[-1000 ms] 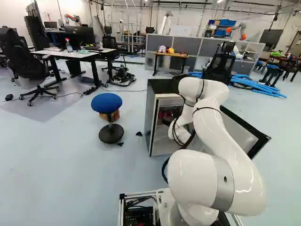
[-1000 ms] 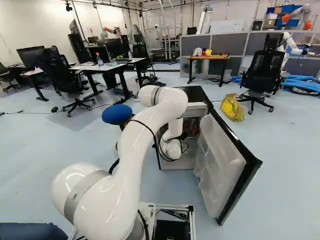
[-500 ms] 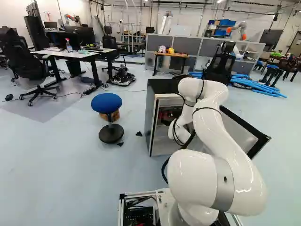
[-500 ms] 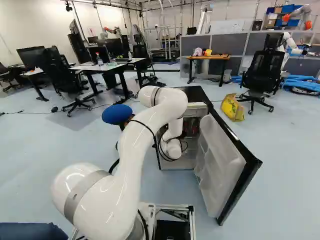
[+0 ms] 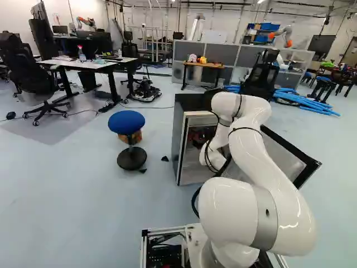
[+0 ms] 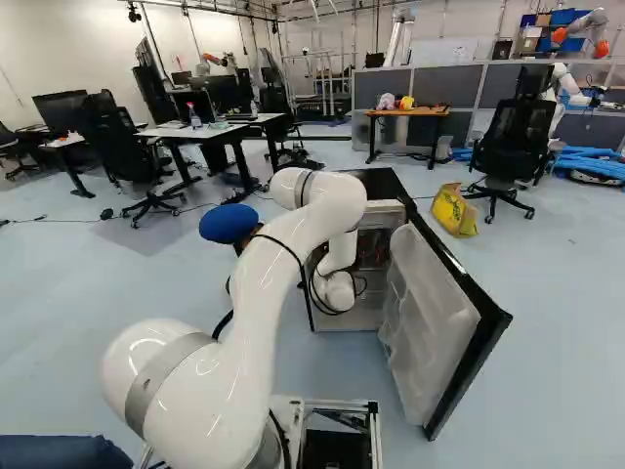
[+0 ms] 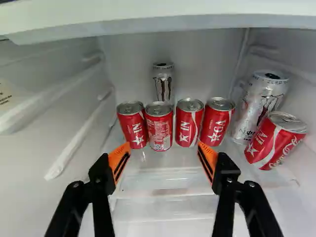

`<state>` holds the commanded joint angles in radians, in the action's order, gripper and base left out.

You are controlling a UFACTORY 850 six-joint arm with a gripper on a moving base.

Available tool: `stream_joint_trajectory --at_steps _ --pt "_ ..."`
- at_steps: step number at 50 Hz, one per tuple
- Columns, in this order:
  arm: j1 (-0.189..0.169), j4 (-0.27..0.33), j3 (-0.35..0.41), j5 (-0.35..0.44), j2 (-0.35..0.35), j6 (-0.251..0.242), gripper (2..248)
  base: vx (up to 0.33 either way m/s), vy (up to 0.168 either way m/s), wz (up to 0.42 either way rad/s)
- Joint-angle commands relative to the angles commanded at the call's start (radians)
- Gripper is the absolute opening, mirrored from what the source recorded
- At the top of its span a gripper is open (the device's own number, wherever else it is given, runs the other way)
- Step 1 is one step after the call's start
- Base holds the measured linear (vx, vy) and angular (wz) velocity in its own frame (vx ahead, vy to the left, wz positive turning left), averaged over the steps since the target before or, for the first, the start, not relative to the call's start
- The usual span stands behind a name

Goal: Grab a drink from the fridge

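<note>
We're pointing a wide-open, empty gripper (image 7: pixel 164 146) at four red cans (image 7: pixel 159 126) standing ahead in the fridge (image 6: pixel 383 183), and should be centring on one, then easing straight in without nudging its neighbours.

Pretty open room tbh, pale floor (image 5: pixel 67 212), white walls (image 6: pixel 59 54), blue-topped stool (image 5: pixel 126 121), black office chair (image 5: pixel 33 81) by a desk. Further back there's a wooden-topped table (image 6: pixel 422 112) near grey partitions (image 6: pixel 444 86).
</note>
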<state>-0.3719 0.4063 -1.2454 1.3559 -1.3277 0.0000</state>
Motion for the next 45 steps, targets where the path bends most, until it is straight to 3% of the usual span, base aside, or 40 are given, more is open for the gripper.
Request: stream_joint_trajectory --at_steps 18,24,25,30,45 --pt "0.0 0.0 0.0 0.0 0.0 0.0 195 0.0 0.0 0.0" --pt "0.0 0.0 0.0 0.0 0.0 0.0 190 0.0 0.0 0.0" --pt "0.0 0.0 0.0 0.0 0.0 0.0 176 0.0 0.0 0.0" --pt "0.0 0.0 0.0 0.0 0.0 0.0 167 0.0 0.0 0.0" --pt "0.0 0.0 0.0 0.0 0.0 0.0 168 0.0 0.0 0.0"
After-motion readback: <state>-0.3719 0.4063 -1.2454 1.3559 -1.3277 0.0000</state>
